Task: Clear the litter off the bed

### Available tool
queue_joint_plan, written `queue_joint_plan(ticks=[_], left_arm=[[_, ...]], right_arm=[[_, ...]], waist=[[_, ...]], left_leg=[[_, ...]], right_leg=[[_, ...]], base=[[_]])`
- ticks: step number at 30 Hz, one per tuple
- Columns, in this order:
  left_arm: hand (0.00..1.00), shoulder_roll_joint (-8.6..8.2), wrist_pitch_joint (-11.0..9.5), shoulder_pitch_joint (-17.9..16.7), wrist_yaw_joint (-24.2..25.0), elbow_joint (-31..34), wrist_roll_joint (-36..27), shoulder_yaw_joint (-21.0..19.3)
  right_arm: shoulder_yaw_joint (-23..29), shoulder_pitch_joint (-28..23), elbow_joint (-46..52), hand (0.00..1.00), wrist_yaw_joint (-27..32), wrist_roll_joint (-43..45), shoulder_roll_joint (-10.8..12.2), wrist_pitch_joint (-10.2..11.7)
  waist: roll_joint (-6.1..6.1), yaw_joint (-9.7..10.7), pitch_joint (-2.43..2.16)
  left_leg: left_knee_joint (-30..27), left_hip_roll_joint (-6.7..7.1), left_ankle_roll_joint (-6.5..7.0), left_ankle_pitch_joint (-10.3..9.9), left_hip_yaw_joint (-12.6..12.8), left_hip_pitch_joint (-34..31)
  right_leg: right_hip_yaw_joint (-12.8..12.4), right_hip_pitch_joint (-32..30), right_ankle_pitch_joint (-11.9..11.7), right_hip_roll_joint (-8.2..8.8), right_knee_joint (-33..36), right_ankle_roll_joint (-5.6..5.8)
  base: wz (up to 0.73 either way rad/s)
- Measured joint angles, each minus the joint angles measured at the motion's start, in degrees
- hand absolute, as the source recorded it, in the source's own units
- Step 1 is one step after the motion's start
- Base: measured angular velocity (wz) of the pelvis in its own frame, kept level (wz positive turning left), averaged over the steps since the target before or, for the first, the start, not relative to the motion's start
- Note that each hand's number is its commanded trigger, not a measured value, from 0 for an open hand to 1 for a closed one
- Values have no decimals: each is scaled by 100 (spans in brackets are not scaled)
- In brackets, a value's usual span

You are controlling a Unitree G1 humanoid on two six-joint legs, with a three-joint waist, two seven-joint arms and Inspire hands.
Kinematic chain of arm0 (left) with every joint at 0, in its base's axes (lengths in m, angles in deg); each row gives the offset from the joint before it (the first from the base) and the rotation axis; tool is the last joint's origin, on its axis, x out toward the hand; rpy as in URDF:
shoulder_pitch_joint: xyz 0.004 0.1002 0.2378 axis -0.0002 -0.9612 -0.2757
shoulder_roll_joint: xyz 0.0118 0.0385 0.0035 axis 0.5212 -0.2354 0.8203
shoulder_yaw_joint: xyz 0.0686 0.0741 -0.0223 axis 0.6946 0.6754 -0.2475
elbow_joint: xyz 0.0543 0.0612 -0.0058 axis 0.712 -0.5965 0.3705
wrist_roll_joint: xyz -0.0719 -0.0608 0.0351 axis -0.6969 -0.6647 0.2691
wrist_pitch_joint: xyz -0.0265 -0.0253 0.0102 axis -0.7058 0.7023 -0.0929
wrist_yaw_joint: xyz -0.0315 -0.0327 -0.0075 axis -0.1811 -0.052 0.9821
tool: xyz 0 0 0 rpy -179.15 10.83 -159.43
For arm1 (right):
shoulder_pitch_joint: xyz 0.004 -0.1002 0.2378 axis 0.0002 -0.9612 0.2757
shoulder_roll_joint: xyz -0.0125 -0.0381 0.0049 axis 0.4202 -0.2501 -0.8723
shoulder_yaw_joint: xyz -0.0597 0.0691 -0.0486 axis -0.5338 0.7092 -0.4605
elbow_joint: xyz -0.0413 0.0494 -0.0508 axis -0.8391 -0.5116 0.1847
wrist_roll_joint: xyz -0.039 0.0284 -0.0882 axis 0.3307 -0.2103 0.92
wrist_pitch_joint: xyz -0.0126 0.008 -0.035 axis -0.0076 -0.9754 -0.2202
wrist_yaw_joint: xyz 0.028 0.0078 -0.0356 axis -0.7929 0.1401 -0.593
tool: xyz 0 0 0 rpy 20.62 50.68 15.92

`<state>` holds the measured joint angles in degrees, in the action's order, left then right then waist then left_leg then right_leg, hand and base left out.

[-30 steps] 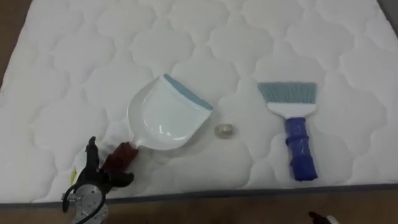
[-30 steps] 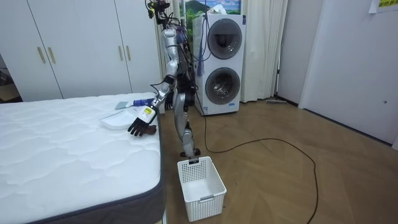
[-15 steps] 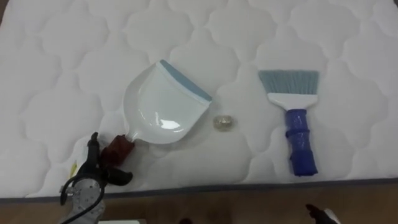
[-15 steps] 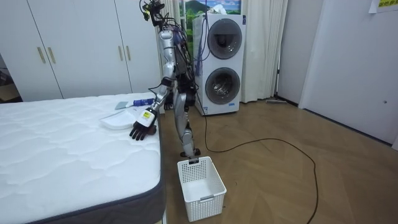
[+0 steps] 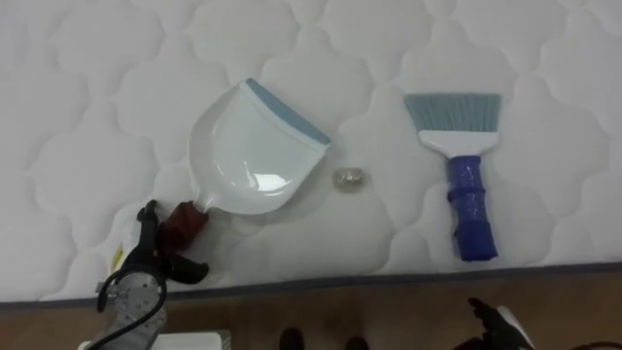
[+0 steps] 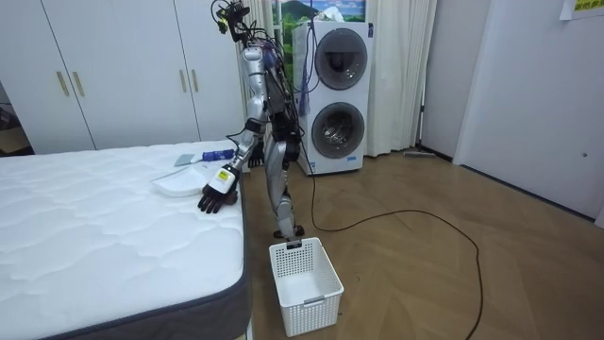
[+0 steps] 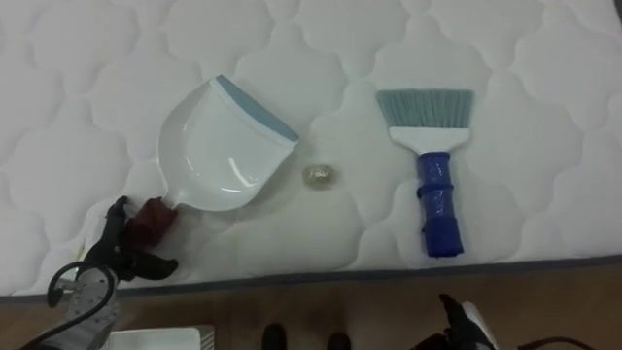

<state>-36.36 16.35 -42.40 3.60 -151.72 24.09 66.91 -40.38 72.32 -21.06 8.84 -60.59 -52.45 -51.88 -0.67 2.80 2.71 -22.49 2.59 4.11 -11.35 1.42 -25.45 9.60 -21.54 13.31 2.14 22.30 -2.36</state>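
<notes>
A white dustpan (image 5: 251, 151) with a blue-grey lip lies on the white quilted mattress (image 5: 97, 97), its red-brown handle (image 5: 183, 222) pointing to the near edge. My left hand (image 5: 146, 261) sits just left of and below that handle, fingers fairly straight, not closed round it. A small crumpled bit of rubbish (image 5: 349, 178) lies right of the pan's lip. Further right lies a brush (image 5: 465, 194) with a blue handle and grey-blue bristles. My right hand (image 5: 496, 326) shows low at the bottom right, over the floor. I stand at the bed's side.
A white plastic basket (image 6: 305, 283) stands on the wooden floor by the bed's corner, near my feet. Behind me are a stacked washer and dryer (image 6: 335, 90) and white wardrobes (image 6: 123, 66). The mattress's dark edge band (image 5: 389, 280) runs along the near side.
The camera has tilted down, so the mattress edge and floor show more. My right hand shows a little more in the lower right corner. My left hand stays beside the dustpan's handle.
</notes>
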Motion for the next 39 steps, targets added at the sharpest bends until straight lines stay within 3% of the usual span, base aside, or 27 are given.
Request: queue_joint_plan(ticks=[11,13,18,22,25,30,34,39], left_arm=[[0,28,107,87,-39,-3,173,95],[100,28,143,120,-37,-16,234,103],[100,36,335,258,-115,-126,247,209],[100,238,483,405,-278,-134,253,247],[100,282,584,476,-326,-145,248,264],[100,214,718,478,-413,-197,105,491],[100,69,707,455,-402,-348,135,593],[100,38,712,456,-408,-486,134,578]], right_arm=[[-139,-65,77,0,-15,-156,-1,-11],[-140,-71,77,0,-28,-222,-1,-11],[-243,-58,81,0,-130,-277,-4,-87],[-362,-37,81,0,-136,-397,-32,-134],[-365,-37,87,0,-136,-448,-34,-139],[-372,-40,129,0,-135,-520,-35,-259],[-372,-46,203,0,-130,-533,-34,-258],[-377,-42,245,0,-130,-575,-32,-255]], waist=[[-53,23,23],[-68,26,30],[-90,22,25],[-133,21,26],[-136,27,27],[-136,48,26],[-121,84,22],[-72,157,16]], left_leg=[[-126,-1,43,26,96,-198],[-127,-3,45,26,112,-204],[-138,-6,47,28,140,-231],[-121,0,58,40,157,-220],[-109,12,68,48,166,-206],[-95,21,77,52,179,-195],[-92,15,77,53,193,-194],[-91,1,77,55,271,-179]], right_leg=[[23,-268,1,58,251,1],[54,-276,1,64,258,1],[75,-349,2,86,350,1],[74,-351,3,97,353,2],[73,-339,3,110,350,3],[79,-331,3,124,350,3],[56,-348,3,117,360,3],[-18,-360,3,108,360,3]], base=[[-2],[0],[-1],[0],[0],[0],[-1],[-7]])
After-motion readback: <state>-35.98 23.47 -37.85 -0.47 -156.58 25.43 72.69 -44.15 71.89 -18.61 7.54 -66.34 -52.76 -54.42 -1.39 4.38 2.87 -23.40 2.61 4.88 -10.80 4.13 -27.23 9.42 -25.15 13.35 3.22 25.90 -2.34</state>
